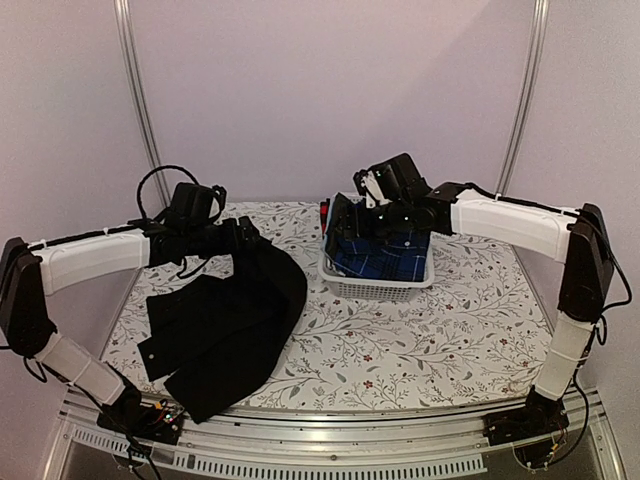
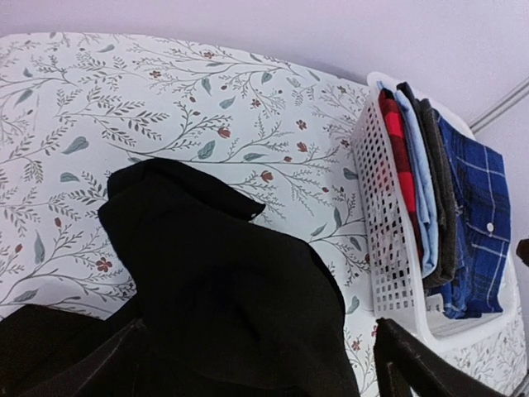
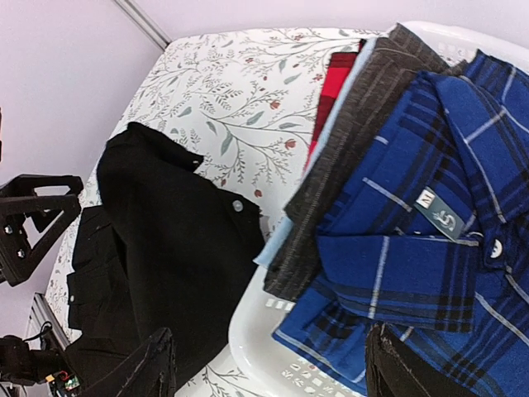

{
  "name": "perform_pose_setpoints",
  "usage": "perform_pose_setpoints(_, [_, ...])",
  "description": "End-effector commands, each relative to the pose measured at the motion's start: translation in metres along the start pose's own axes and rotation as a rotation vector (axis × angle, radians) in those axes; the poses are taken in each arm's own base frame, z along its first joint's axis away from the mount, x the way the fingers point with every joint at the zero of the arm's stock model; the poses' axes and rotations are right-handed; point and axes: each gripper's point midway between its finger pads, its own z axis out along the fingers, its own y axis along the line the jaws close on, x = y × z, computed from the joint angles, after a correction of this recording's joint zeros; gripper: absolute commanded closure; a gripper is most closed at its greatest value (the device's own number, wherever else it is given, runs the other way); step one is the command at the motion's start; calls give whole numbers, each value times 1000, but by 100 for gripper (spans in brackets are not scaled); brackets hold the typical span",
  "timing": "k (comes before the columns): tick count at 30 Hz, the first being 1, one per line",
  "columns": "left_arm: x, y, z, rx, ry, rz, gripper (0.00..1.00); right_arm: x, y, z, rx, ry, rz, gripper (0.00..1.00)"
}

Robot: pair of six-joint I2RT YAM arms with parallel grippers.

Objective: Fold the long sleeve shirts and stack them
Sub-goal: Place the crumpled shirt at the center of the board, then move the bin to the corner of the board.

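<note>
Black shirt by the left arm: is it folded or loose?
Loose, not folded. The black shirt lies bunched in uneven humps on the table, one part trailing toward the near edge.

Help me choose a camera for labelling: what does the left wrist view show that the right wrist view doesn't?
Only left wrist: the basket's slotted side wall, broadside. Only right wrist: the blue plaid shirt's neck label and a button on the black shirt. Both: black shirt, basket of folded shirts, floral table.
</note>
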Motion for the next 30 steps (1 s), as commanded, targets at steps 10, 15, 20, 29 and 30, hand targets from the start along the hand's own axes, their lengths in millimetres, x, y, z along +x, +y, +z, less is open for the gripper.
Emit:
perform_pose_setpoints(10, [-38,-8,-41,11,-97,11,0,10,75,43,-160,57,-54,23])
perform_pose_setpoints(15, [-40,-10,-49,26,-108,3,0,21,94,62,-216,101,-54,22])
perform_pose_setpoints(20, [-42,-11,-54,31,-113,4,0,35,102,75,-231,134,-53,22])
perform_pose_setpoints(29, [-41,-12,-56,40,-110,-1,0,46,105,94,-256,171,-40,22])
perform_pose_setpoints(30, [-42,-12,-56,41,-111,-1,0,48,106,97,-263,179,-31,22])
